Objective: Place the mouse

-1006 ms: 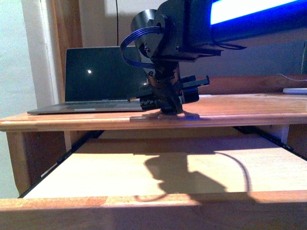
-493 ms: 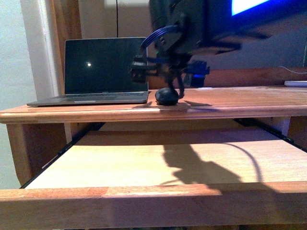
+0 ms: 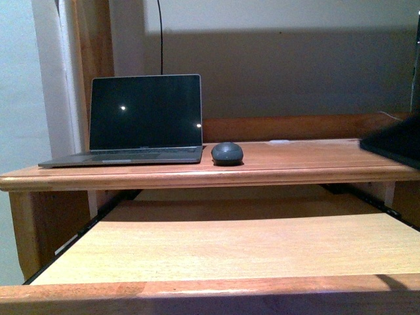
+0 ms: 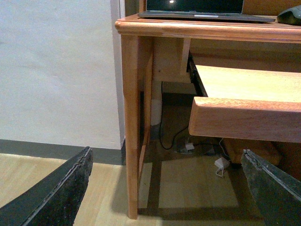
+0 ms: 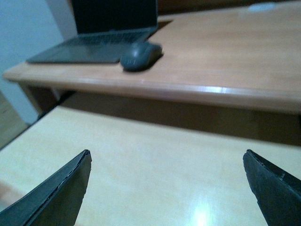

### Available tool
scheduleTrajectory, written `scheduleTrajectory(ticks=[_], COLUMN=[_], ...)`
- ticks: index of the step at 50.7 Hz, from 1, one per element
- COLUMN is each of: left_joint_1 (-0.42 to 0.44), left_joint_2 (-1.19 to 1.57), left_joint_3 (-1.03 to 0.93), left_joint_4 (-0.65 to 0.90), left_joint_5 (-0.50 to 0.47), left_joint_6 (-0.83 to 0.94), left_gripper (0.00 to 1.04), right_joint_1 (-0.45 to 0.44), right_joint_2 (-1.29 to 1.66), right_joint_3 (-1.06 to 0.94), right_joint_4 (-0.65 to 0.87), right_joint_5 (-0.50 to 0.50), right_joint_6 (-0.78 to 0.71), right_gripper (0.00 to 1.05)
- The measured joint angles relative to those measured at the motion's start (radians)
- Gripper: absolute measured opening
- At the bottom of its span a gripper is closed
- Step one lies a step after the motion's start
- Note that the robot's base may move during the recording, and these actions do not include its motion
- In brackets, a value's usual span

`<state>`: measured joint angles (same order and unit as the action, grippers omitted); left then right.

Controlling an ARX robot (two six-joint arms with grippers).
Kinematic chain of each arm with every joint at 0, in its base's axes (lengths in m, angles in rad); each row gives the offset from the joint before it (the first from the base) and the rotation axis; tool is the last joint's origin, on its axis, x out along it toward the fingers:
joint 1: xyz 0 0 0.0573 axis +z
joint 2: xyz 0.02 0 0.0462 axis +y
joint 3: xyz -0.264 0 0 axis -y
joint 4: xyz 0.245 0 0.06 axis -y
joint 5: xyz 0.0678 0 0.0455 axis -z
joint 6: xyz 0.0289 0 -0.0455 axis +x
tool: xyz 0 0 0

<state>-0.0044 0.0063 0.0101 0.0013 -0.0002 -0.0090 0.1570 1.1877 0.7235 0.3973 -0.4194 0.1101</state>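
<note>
**Item: mouse (image 3: 227, 153), count one.** Dark grey-blue, domed and oval. It is set on the wooden tabletop (image 3: 315, 163), just beside the right front corner of the open laptop (image 3: 146, 113) and near the front edge. It is gripped by nothing and touched by neither hand. The long axis is judged to run front to back, though the front view shows only the near end, so this cannot be fixed.

**Right hand (image 5: 166, 154), count one.** The fingers (image 5: 61, 193) are spread wide and nothing is held. It is placed over the pull-out shelf (image 3: 230, 243), above tabletop level. The mouse lies ahead of it, lower, and well apart. This is the nearer hand.

**Left hand (image 4: 167, 151), count one.** The fingers are spread wide and nothing is held. It is held in front of the desk, facing its left leg and the space under it. The mouse is caught only at the far corner of its view.

**Other items.**
- One laptop, screen dark.
- One tabletop.
- One pull-out shelf.
- One dark blurred shape (image 3: 394, 141) at the right edge of the front view, taken for part of the right arm; this cannot be confirmed.

**Status, as judged.** The placing appears done. Any further approach would fall to the right arm, reaching forward and down.
</note>
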Motion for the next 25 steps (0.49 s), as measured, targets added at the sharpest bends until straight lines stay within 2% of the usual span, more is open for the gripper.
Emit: scheduleTrajectory(ticks=[11,17,21,25], left_joint_1=[0.0,0.0,0.0,0.0], left_joint_2=[0.0,0.0,0.0,0.0], left_joint_3=[0.0,0.0,0.0,0.0], left_joint_4=[0.0,0.0,0.0,0.0], left_joint_5=[0.0,0.0,0.0,0.0], left_joint_6=[0.0,0.0,0.0,0.0], left_gripper=[0.97,0.97,0.97,0.97], right_joint_1=[-0.121,-0.151,-0.111,-0.034], right_joint_2=[-0.189,-0.262,-0.294,-0.264], right_joint_3=[-0.273,-0.356,-0.416,-0.439], right_joint_4=[-0.01,-0.078,-0.127,-0.079], right_joint_5=[-0.243,-0.329,-0.322,-0.24], right_joint_6=[-0.068,-0.106,-0.175,-0.198], right_gripper=[0.97,0.97,0.97,0.97])
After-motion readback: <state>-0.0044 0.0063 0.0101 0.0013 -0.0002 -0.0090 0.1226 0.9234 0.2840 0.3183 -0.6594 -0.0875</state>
